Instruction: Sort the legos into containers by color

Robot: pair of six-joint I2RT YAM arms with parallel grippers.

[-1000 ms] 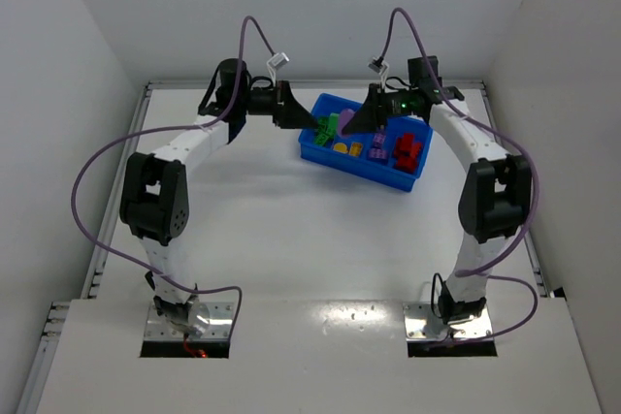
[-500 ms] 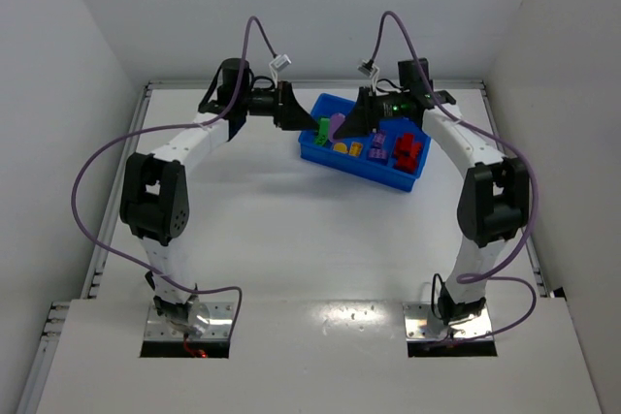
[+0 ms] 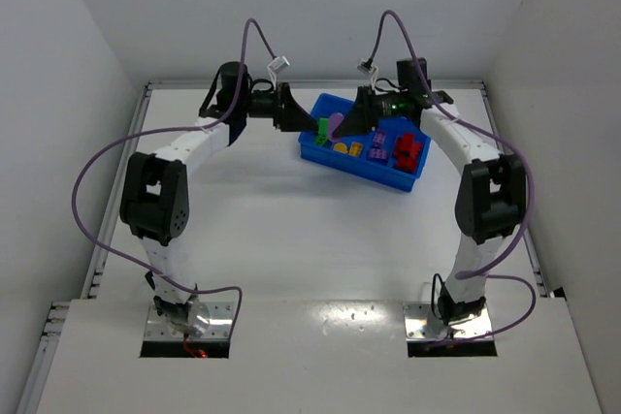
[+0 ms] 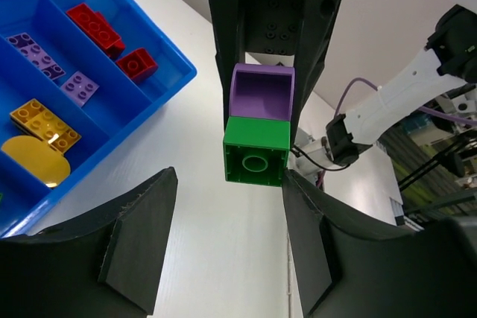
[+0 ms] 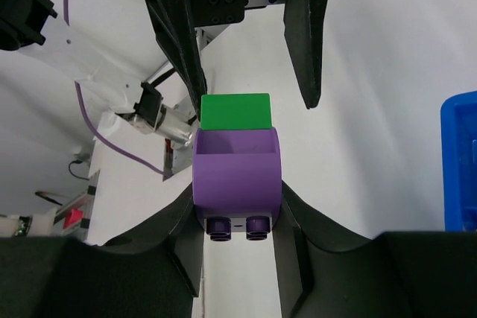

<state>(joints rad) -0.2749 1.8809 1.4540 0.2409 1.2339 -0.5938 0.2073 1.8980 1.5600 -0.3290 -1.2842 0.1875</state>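
Note:
A purple lego (image 5: 236,175) with a green lego (image 5: 235,112) joined to its far end hangs in the air beside the blue bin (image 3: 309,152), my right gripper (image 5: 237,200) shut on the purple part. From the opposite side, my left gripper (image 4: 229,191) is open with its tips at the green lego (image 4: 256,156). The right fingertip (image 4: 298,199) is almost against that brick, and the other finger stands well apart. In the top view both grippers meet at the stack (image 3: 328,127) over the bin's left end.
The bin's compartments (image 4: 149,24) hold red legos (image 4: 95,24), purple legos (image 4: 33,50), and a yellow lego (image 4: 45,124) with a yellow disc (image 4: 33,163). White walls stand close on three sides. The bin's edge (image 5: 458,161) shows right of my right gripper.
The right arm shifted slightly left with the purple-green stack. The left gripper's jaws have narrowed toward the green lego.

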